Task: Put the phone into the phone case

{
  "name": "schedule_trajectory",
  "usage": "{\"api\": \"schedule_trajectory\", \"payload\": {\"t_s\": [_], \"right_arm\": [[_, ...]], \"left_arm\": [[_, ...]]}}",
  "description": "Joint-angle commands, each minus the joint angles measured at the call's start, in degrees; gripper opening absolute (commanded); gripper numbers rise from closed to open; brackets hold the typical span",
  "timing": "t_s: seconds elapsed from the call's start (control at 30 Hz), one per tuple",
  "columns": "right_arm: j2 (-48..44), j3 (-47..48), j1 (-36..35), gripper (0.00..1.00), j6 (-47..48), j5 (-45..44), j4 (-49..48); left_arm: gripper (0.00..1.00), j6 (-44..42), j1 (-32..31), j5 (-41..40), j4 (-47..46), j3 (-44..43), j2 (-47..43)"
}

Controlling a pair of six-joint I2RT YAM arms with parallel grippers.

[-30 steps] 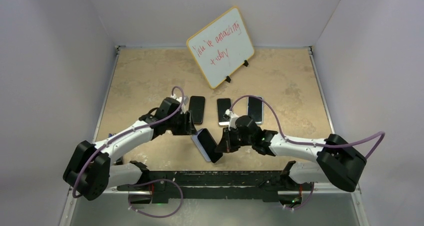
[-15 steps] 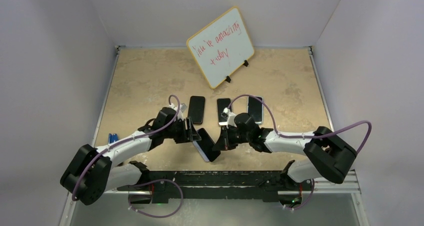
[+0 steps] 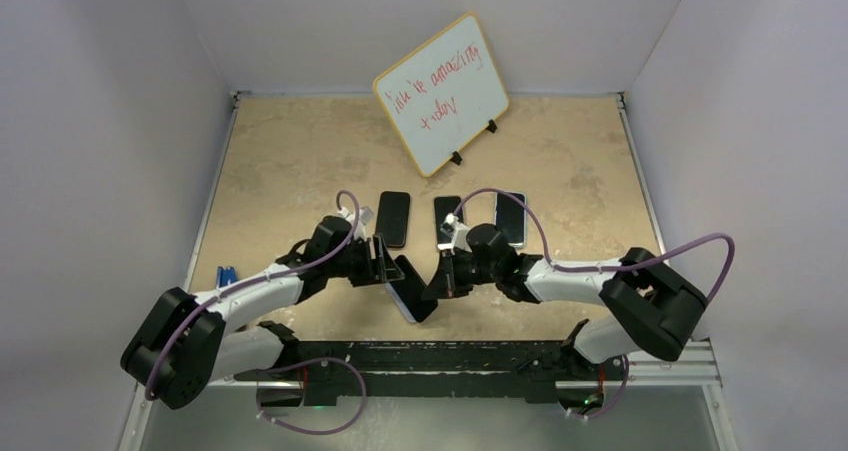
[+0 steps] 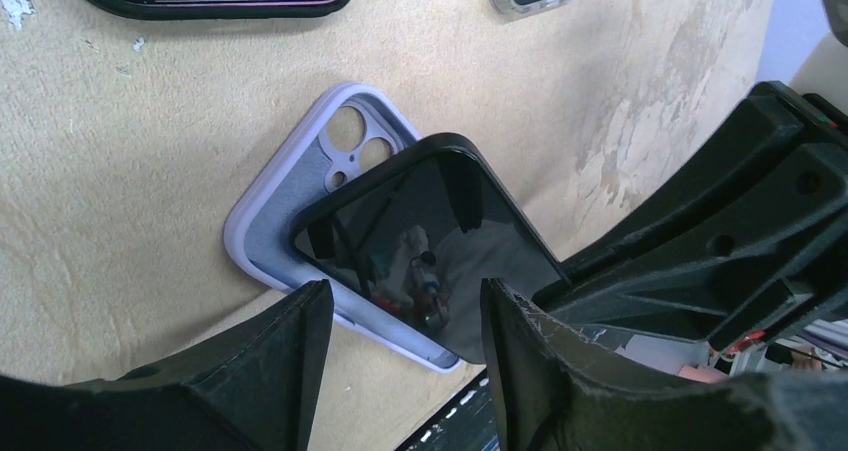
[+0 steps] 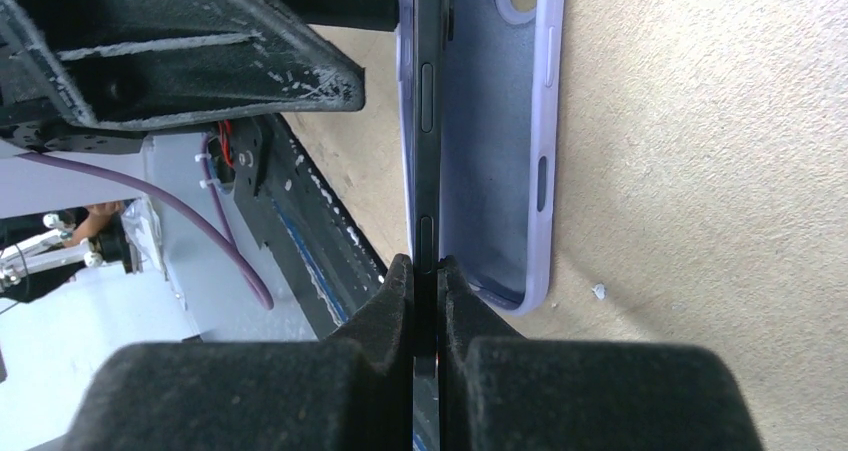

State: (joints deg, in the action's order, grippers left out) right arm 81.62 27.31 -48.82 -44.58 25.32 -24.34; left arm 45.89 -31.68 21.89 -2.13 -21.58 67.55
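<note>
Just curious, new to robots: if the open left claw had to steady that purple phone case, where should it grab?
Probably across the purple case at its bare camera-hole end, long wall to long wall, from straight above: it lies flat, and the tilted phone in the right gripper covers the rest.

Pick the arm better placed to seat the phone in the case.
Right. The right gripper is shut on the phone, which is tilted over the case. The left gripper is open and holds nothing.
</note>
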Motion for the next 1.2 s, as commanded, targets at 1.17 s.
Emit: {"api": "schedule_trajectory", "payload": {"t_s": [1.17], "right_arm": [[4.48, 2.58, 0.57, 0.26, -1.09, -4.57, 2.32]], "left_arm": [[0.52, 1.77, -0.13, -1.58, -2.45, 3.83, -3.06]]}}
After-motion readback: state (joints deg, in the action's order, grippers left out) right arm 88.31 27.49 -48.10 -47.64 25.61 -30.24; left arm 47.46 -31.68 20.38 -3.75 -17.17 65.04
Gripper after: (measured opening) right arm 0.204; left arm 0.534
